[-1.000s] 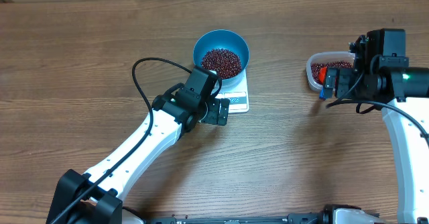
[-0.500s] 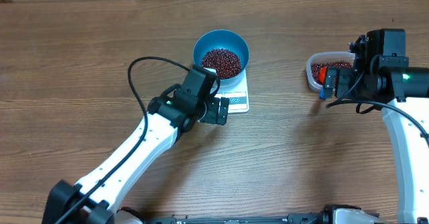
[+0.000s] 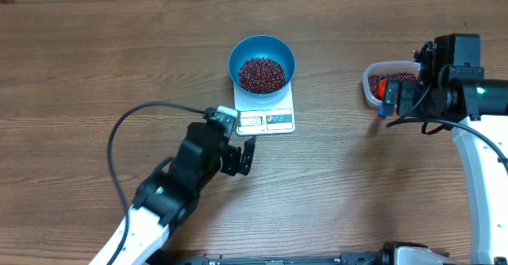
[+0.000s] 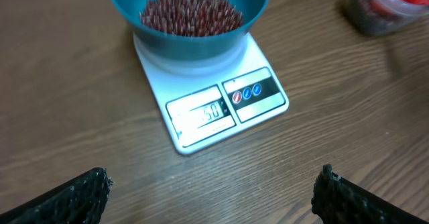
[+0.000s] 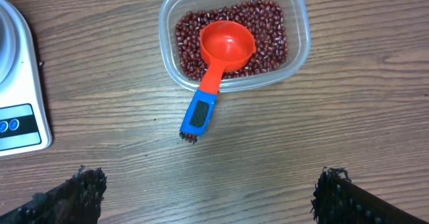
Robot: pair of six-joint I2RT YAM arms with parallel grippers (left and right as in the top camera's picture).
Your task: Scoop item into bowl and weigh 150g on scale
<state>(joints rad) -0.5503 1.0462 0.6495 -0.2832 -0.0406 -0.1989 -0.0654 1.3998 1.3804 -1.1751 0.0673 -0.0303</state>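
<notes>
Beans (image 3: 262, 74) are heaped in bowl (image 3: 233, 62), which sits on scale (image 3: 266, 120).

Overhead: left gripper (image 3: 240, 154) is near the scale's display edge, not touching. Right gripper (image 3: 401, 100) is beside tub (image 3: 370, 81), so the right arm is nearer the scoop.

Left wrist: jaws fully spread, empty. Bowl is dead ahead. Display (image 4: 201, 113) is blurred; it seems to end in 50, can't confirm.

Right wrist: jaws fully spread, empty. Scoop (image 5: 226, 44) has its cup in the tub, and handle (image 5: 200, 113) runs back toward the jaws, tilted slightly left, with its end above the table. Overhead mostly hides that.
</notes>
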